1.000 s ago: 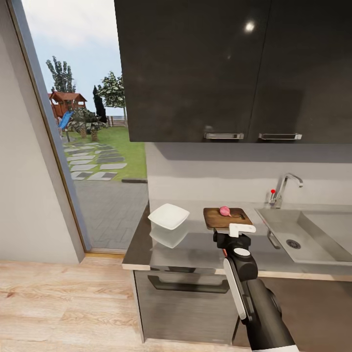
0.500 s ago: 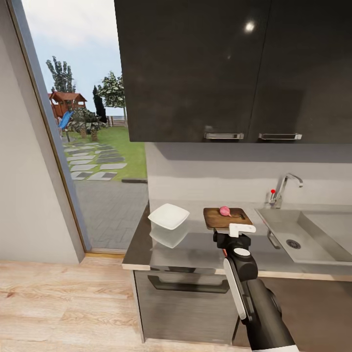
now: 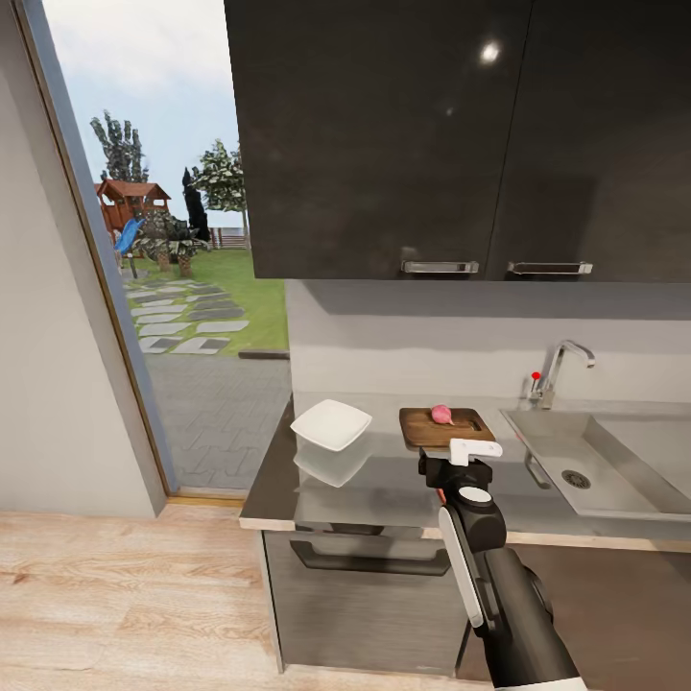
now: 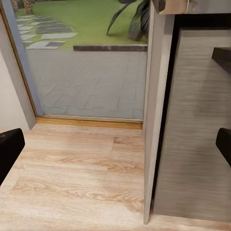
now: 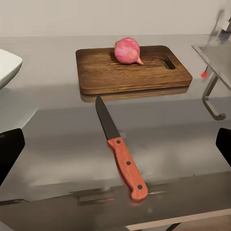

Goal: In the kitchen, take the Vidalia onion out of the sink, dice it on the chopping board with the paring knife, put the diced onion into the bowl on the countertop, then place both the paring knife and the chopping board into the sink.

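Note:
The Vidalia onion [image 3: 441, 414] [image 5: 127, 50] rests on the far part of the chopping board [image 3: 422, 432] [image 5: 110, 72], beside its slot handle. The paring knife [image 5: 120, 149] lies flat on the countertop [image 3: 384, 489] in front of the board, blade pointing at the board, red-orange handle near the counter's front edge. My right gripper [image 3: 457, 459] [image 5: 115, 149] hovers open above the knife handle, one finger on each side. The white bowl [image 3: 331, 423] [image 5: 7, 65] stands left of the board. The sink [image 3: 537, 432] is to the right. My left gripper [image 4: 115, 149] hangs open, low over the wooden floor.
A chrome tap [image 3: 557, 369] with a red knob stands behind the sink. Dark wall cabinets [image 3: 451, 134] hang over the counter. The counter's left end meets an open doorway [image 3: 182, 317] to a garden. A grey cabinet side [image 4: 192, 134] is close to the left gripper.

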